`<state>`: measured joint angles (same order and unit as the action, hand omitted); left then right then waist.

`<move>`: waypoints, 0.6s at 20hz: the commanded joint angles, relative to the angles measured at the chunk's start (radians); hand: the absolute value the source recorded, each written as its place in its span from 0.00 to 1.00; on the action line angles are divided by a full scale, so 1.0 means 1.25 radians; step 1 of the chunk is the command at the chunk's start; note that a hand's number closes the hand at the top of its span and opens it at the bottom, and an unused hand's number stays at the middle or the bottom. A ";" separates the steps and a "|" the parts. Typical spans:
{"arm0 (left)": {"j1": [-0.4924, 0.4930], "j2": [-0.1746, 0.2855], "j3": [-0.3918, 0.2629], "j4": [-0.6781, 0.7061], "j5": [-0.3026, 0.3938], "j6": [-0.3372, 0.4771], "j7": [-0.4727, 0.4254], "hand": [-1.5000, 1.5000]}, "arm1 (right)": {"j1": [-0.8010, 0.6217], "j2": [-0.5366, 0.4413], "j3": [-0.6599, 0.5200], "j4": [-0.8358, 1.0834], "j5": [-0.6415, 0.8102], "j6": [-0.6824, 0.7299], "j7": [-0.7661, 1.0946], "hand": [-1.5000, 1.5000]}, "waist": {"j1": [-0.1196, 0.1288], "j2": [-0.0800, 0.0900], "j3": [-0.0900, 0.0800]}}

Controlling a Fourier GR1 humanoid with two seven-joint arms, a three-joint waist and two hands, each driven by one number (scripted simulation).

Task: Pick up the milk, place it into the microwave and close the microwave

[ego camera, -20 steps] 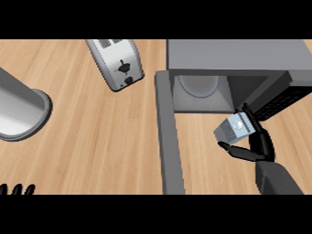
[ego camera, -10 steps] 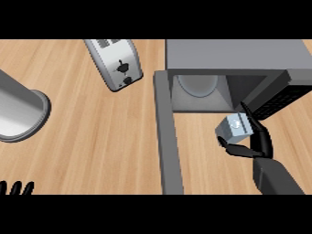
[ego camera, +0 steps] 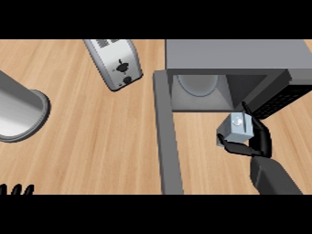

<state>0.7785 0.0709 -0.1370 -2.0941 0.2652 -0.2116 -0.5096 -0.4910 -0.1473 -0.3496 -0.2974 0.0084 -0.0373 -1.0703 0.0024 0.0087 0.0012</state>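
Note:
The milk [ego camera: 239, 127] is a small grey-white carton with a round cap on top. My right hand [ego camera: 254, 141] is curled round it and holds it just in front of the microwave's [ego camera: 239, 57] open cavity, near the right side of the opening. Inside the cavity a round white turntable [ego camera: 197, 85] shows. The microwave door [ego camera: 168, 137] stands swung open toward me, edge-on, to the left of the hand. Only the fingertips of my left hand [ego camera: 15, 190] show at the lower left edge, pointing up and at rest.
A silver toaster [ego camera: 115, 63] lies at the back, left of the microwave. A large grey metal cylinder [ego camera: 9, 112] stands at the left. Bare wooden counter [ego camera: 97, 146] lies between the cylinder and the open door.
My right hand has tilted the milk a little, keeping it in nearly the same place before the microwave opening. The left hand has stayed in place.

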 commanded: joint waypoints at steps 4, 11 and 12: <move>-0.023 -0.001 0.010 0.019 0.004 0.001 0.007 0.00 | -0.014 0.019 0.014 -0.023 0.017 -0.055 -0.069 1.00 | 0.010 -0.004 0.000; 0.008 -0.019 -0.011 0.002 -0.012 0.015 -0.004 0.00 | 0.048 0.037 0.053 -0.153 0.025 -0.047 -0.023 1.00 | -0.007 -0.012 -0.002; -0.003 -0.022 -0.022 -0.030 -0.027 0.044 0.043 0.00 | 0.040 0.064 0.046 -0.183 0.009 -0.069 -0.010 1.00 | -0.010 -0.012 -0.002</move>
<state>0.7940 0.0500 -0.1628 -2.1081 0.2422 -0.1907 -0.4996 -0.4350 -0.0972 -0.3262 -0.4231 0.0088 -0.1031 -1.0491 -0.0109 0.0055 0.0041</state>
